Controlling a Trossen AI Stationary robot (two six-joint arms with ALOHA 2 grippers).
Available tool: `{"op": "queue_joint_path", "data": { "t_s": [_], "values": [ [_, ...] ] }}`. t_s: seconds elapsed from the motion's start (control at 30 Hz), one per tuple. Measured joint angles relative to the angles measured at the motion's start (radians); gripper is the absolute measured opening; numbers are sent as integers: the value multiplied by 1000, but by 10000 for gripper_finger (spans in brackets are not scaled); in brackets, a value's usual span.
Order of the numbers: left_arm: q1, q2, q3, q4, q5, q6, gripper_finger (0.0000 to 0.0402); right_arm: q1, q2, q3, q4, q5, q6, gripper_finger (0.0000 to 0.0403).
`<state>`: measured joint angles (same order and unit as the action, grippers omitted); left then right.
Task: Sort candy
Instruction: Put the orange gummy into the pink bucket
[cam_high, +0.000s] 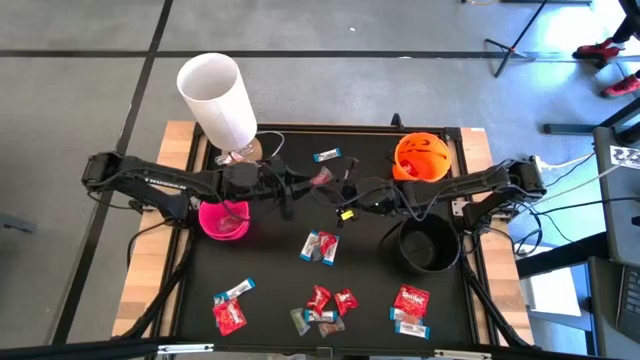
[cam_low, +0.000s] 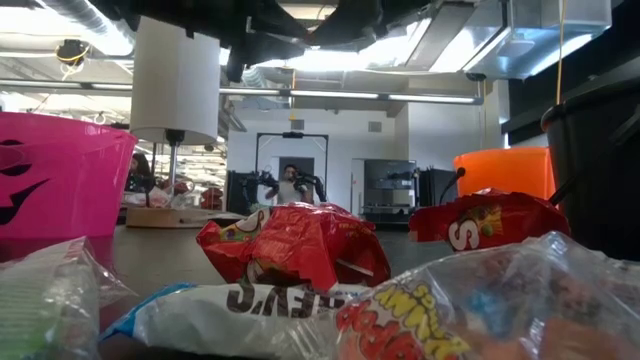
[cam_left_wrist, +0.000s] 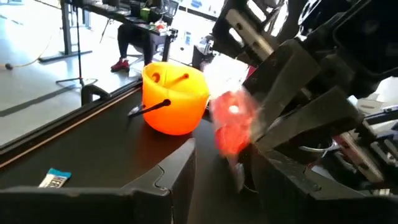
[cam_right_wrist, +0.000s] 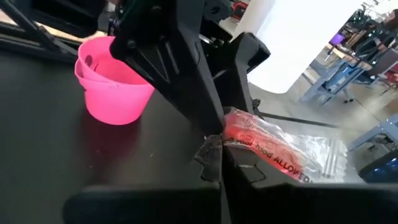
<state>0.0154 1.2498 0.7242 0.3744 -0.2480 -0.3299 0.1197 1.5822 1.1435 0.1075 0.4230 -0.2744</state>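
Most of the candy (cam_high: 318, 305) lies on the table (cam_high: 270, 275) on the near side of the pink bowl (cam_high: 224, 219), so I have lots left to sort. My right claw (cam_right_wrist: 217, 146) is shut on a red sweet (cam_right_wrist: 273, 149); its wrist view shows that. My left claw (cam_left_wrist: 217, 180) is open beside it, holding nothing.

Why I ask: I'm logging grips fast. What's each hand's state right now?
Left hand: cannot be told.
Right hand: closed, holding the shiny red-and-clear wrapped candy.
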Motion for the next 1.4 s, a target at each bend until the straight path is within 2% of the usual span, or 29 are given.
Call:
{"op": "queue_joint_path", "data": {
  "t_s": [0.3,0.7,0.83,0.97,1.07,1.17,1.3,1.4],
  "values": [
    [-4,22,2,-13,34,23,139,0,27,-1,-4,-23,8,1],
    [-4,21,2,-19,26,73,17,-2,29,-1,-12,-15,8,1],
    [-4,22,2,-22,26,77,7,-2,28,-1,-28,-21,11,4],
    [3,19,2,-24,14,79,8,-2,21,16,-62,-54,14,42],
    [13,-1,2,-36,8,102,6,-2,19,68,-152,-45,16,91],
    [25,-50,2,-114,-6,126,6,-1,18,129,-270,-25,21,139],
    [26,-176,2,-330,-39,150,7,0,16,205,-453,-22,84,184],
    [23,-293,2,-573,-37,119,7,-1,16,256,-565,-22,144,200]
  ]
}}
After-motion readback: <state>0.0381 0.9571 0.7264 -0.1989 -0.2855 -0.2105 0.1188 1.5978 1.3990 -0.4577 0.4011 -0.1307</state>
